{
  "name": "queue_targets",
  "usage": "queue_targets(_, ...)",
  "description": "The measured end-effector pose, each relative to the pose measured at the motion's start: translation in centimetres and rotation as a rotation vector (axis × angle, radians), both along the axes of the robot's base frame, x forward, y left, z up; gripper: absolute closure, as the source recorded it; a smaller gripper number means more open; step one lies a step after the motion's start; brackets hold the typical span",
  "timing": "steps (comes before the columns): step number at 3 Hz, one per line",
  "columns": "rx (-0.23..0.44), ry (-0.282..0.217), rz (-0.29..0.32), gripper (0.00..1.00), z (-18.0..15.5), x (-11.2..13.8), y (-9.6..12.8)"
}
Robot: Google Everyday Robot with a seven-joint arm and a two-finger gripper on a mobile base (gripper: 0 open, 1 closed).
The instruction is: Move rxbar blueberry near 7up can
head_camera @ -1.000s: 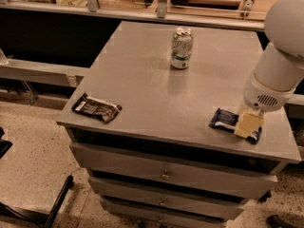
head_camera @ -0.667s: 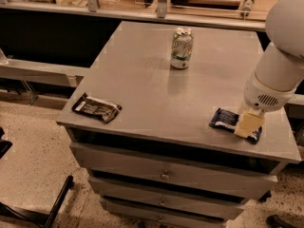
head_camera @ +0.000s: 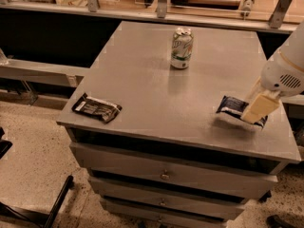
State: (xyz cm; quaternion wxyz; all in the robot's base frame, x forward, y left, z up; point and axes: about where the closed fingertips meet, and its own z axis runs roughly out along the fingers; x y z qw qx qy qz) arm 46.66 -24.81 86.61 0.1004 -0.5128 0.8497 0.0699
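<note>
Pinching the blue snack bar [head_camera: 232,106] by its right end, the gripper [head_camera: 259,109] hangs over the table [head_camera: 156,94] near its right edge; the bar is slightly raised, with a shadow below it. The green-white can [head_camera: 182,49] stands well apart, rear centre. Lettering unreadable on both. The drawers [head_camera: 164,175] are closed.

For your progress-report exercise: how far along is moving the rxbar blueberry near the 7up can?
Done: the approach; the gripper is at the rxbar blueberry, front right. In hand: lifting it off the table. Left: carrying it to the 7up can, standing apart at the back.

Dim warm light; hand [head_camera: 255,111] far right
</note>
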Motion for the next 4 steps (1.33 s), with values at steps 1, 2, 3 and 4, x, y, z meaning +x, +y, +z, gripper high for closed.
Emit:
queue_targets(1, 0.087, -0.04, -0.024, 1.0, 3.2, 1.9, 0.3)
queue_targets(2, 0.136, -0.1, -0.039, 1.0, 6.3, 4.5, 2.1)
queue_targets(3, 0.164, -0.191, -0.089, 1.0, 7.9, 7.9, 4.1)
queue_targets(4, 0.164, -0.192, -0.089, 1.0, 7.9, 7.9, 4.1)
